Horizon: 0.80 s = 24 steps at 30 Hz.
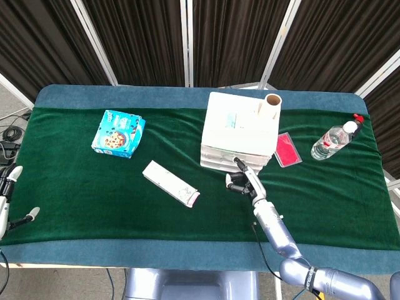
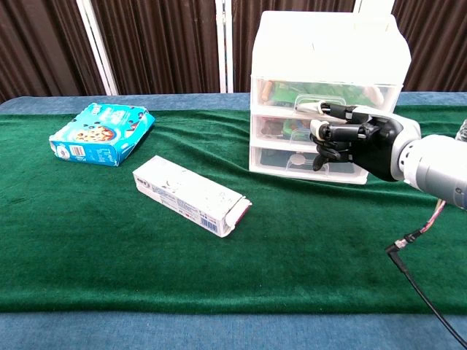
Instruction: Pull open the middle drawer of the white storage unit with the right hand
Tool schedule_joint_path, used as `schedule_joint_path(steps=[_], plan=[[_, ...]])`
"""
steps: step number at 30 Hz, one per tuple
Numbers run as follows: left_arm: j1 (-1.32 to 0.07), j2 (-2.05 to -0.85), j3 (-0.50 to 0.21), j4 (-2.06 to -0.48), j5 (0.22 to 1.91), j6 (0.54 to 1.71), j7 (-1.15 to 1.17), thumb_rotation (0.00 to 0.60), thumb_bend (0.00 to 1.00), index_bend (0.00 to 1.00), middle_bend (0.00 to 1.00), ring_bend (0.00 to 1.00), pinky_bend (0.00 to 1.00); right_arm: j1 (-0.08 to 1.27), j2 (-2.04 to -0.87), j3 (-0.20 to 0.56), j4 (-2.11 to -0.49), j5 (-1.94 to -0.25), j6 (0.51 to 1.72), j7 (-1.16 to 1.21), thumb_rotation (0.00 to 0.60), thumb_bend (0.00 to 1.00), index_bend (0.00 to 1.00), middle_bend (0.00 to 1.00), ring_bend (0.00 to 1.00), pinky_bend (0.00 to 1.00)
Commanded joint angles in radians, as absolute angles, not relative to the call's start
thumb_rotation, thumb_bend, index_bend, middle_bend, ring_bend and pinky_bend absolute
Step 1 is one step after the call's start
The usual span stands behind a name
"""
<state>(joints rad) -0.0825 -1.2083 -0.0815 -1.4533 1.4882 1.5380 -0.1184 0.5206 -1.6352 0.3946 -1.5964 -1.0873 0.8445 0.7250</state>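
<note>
1. The right hand (image 2: 357,140), black-fingered on a silver-white arm, is pressed to the front of the white, translucent plastic three-drawer storage unit (image 2: 325,51) at the level of its middle drawer (image 2: 281,125); its fingers (image 2: 326,133) are curled together at the drawer's handle, though whether they truly clamp it cannot be told.
2. The unit stands at the back of the table (image 1: 94,206), which is spread with green cloth; a cardboard tube (image 1: 273,100) stands upright on its top.
3. The left hand (image 1: 7,200) is at the table's far left edge, fingers apart, holding nothing.
4. A blue biscuit box (image 2: 98,134) and a long white carton (image 2: 191,195) lie to the unit's left; a pink flat packet (image 1: 286,149) and a clear plastic water bottle (image 1: 332,142) lie to its right.
</note>
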Motion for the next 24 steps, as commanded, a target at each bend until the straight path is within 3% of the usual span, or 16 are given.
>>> schedule_joint_path(steps=[1, 24], plan=[[-0.082, -1.208, -0.082, -1.454, 1.488, 1.539, -0.118, 0.600, 0.19, 0.00, 0.00, 0.00, 0.00, 0.517, -1.631, 0.391, -1.603, -1.092, 0.846, 0.729, 0.600, 0.55, 0.26, 0.86, 0.84, 0.61], [-0.083, -1.209, -0.079, -1.457, 1.490, 1.540, -0.112, 0.600, 0.19, 0.00, 0.00, 0.00, 0.00, 0.456, -1.574, 0.334, -1.633, -1.191, 0.855, 0.854, 0.600, 0.55, 0.28, 0.86, 0.84, 0.61]])
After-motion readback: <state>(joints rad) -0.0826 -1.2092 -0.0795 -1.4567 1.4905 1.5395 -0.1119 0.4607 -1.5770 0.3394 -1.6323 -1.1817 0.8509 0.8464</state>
